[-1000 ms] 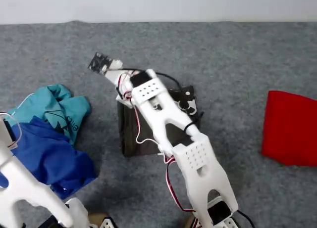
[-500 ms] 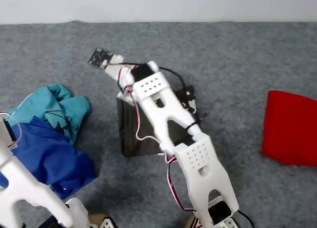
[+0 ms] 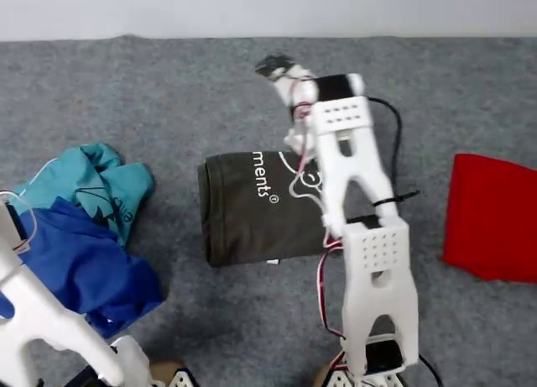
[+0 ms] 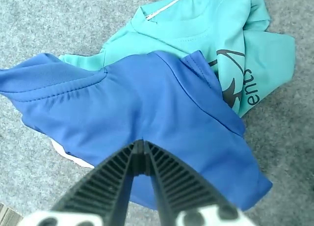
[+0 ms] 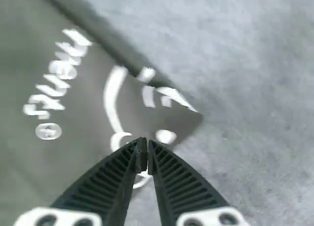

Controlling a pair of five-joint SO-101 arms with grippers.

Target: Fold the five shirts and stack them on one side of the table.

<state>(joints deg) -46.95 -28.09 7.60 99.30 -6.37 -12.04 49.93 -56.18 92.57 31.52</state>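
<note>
Our right gripper (image 5: 142, 140), pressed together, is over the edge of the folded dark shirt (image 3: 252, 206), now ready for stacking; our left gripper (image 4: 141, 143), also closed, hangs over the blue shirt (image 4: 162, 103).

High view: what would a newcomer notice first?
The red shirt, folded at the right edge of the grey table, stands out most. At centre lies a folded dark shirt with white print, the white right arm stretched across its right end. On the left, a teal shirt and blue shirt lie crumpled together.
</note>
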